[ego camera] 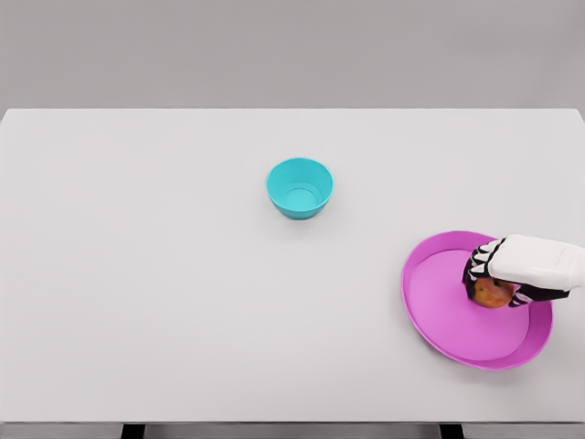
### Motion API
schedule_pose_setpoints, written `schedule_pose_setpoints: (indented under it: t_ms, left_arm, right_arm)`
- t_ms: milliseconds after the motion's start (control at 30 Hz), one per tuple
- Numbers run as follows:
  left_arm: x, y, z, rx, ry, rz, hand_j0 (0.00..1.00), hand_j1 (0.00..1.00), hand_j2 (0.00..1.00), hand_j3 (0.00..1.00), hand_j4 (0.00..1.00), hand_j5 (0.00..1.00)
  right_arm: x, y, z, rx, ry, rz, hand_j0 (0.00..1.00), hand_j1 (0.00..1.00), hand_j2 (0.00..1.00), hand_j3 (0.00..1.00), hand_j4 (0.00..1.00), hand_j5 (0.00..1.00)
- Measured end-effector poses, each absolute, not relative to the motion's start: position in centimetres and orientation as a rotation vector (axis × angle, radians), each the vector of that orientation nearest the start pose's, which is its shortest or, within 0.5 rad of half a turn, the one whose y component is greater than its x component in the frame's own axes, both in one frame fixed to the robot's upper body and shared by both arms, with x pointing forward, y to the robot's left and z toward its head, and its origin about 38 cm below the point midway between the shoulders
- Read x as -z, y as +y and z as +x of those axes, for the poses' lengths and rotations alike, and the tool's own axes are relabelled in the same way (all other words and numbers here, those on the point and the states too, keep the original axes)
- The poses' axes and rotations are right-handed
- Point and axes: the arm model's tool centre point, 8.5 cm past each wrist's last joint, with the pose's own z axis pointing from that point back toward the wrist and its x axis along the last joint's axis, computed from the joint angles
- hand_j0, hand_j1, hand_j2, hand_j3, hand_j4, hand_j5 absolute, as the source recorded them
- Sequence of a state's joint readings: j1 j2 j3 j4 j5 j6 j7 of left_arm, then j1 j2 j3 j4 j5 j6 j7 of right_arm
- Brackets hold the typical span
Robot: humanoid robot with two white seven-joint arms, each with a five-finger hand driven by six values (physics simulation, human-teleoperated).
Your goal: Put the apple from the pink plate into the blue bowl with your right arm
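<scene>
Pink plate (430,311) sat nearest, holding the apple (494,294). Right hand (512,271) had its fingers (475,271) curled round the apple, apparently gripping it. Lifting straight up before swinging would have kept it secure. Beyond the plate, well apart, stood the bowl (300,187).

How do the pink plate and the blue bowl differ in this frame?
The plate is pink, wide and shallow; the bowl is blue-green, narrower and deeper. The plate lies at the table's near right, the bowl near its middle. The plate holds the apple, with the right hand closed around it; the bowl is empty. Both are round and upright.
</scene>
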State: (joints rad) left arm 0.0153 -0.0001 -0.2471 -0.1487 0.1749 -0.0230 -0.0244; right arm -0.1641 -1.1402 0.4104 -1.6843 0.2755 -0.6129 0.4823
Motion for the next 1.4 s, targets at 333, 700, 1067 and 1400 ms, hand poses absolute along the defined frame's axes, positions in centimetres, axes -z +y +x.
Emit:
schedule_pose_setpoints:
  t_ms: [333, 700, 1067, 1400]
  left_arm:
    - [26.3, 25.7, 4.3, 0.08, -0.149, 0.03, 1.0, 1.0, 1.0, 1.0, 1.0, 1.0]
    - [26.3, 25.7, 4.3, 0.08, -0.149, 0.03, 1.0, 1.0, 1.0, 1.0, 1.0, 1.0]
    - [26.3, 25.7, 4.3, 0.08, -0.149, 0.03, 1.0, 1.0, 1.0, 1.0, 1.0, 1.0]
    - [26.3, 25.7, 4.3, 0.08, -0.149, 0.03, 1.0, 1.0, 1.0, 1.0, 1.0, 1.0]
  right_arm:
    - [-20.2, -36.7, 34.4, -2.081, -1.3, -0.295, 0.4, 0.4, 0.4, 0.4, 0.4, 0.4]
    - [-22.0, -35.0, 36.0, -2.061, -1.411, -0.335, 0.38, 0.38, 0.38, 0.38, 0.38, 0.38]
    - [-22.0, -33.1, 38.3, -1.986, -1.52, -0.343, 0.38, 0.38, 0.38, 0.38, 0.38, 0.38]
    - [-22.0, -31.3, 39.8, -1.927, -1.603, -0.33, 0.38, 0.38, 0.38, 0.38, 0.38, 0.38]
